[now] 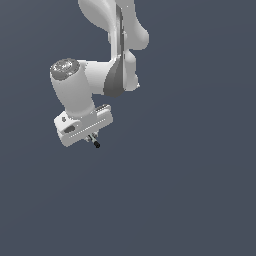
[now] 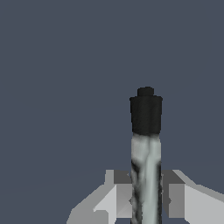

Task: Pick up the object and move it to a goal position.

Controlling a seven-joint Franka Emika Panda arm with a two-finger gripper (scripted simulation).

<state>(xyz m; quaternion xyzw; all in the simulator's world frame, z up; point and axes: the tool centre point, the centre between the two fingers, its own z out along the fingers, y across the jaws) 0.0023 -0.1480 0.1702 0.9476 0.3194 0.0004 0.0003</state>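
The object (image 2: 145, 166) is a thin light grey rod with a black tip, and it fills the middle of the wrist view. My gripper (image 2: 146, 197) is shut on its shaft, one finger (image 2: 122, 199) on each side. The black tip sticks out past the fingertips. In the exterior view the gripper (image 1: 91, 138) hangs under the white hand at centre left. There the object (image 1: 95, 143) shows only as a tiny stub with its dark tip pointing down toward the exterior view's right. No goal marker is in view.
The white arm (image 1: 107, 75) comes down from the top of the exterior view. Behind it there is only a flat dark blue-grey surface (image 1: 190, 190).
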